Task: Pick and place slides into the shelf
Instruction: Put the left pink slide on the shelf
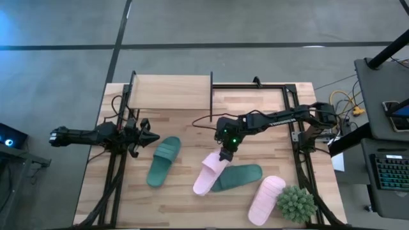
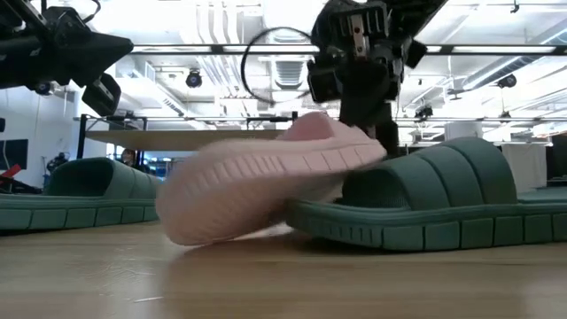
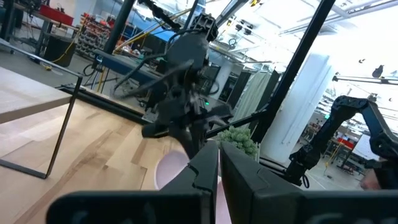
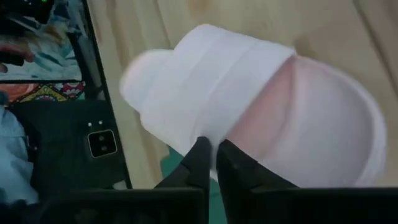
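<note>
My right gripper [image 1: 223, 155] is shut on a pale pink slide [image 1: 209, 175] near the table's middle. That slide lies partly over a dark green slide [image 1: 241, 177]. A second green slide [image 1: 164, 161] lies flat to the left, and a second pink slide [image 1: 267, 199] lies near the front right. The shelf [image 1: 171, 92], with its light plank top and thin black frame, stands at the far left. My left gripper [image 1: 152, 136] hovers shut at the table's left, touching nothing. My right gripper pinches the pink slide's wide strap at its edge [image 4: 219, 138] between its two fingers, close to one side of the slide. The fingers slant down from the far right. The slide is tilted: its held part is raised over the green slide [image 2: 416, 199] and its low end [image 2: 199, 232] rests on the table.
A spiky green potted plant [image 1: 296, 203] stands at the front right corner beside the second pink slide. Black frame rails [image 1: 299, 137] run along the table's left and right sides. Bare wood lies between the shelf and the slides.
</note>
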`<action>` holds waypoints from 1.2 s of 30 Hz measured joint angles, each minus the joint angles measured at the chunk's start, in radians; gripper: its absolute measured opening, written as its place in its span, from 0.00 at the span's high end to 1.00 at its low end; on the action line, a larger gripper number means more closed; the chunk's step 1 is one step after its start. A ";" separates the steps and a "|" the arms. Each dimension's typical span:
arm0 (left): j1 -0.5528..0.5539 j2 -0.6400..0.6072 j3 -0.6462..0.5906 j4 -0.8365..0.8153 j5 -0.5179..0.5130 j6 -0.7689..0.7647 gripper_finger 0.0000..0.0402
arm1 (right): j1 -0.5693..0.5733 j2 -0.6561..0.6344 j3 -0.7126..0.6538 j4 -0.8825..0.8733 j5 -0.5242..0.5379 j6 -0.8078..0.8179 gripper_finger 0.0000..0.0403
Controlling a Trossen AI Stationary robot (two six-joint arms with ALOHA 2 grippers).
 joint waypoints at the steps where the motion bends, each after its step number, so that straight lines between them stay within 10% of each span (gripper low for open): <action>1: 0.000 -0.001 0.000 0.000 0.000 0.000 0.99 | -0.001 -0.011 0.012 -0.001 0.001 -0.003 0.97; 25: 0.000 -0.001 0.000 0.010 0.000 0.000 0.99 | -0.169 0.018 0.680 -0.430 0.223 -0.359 0.97; 36: 0.000 0.004 0.000 0.363 -0.002 -0.001 0.99 | -0.238 0.250 1.060 -0.498 0.208 -0.478 0.97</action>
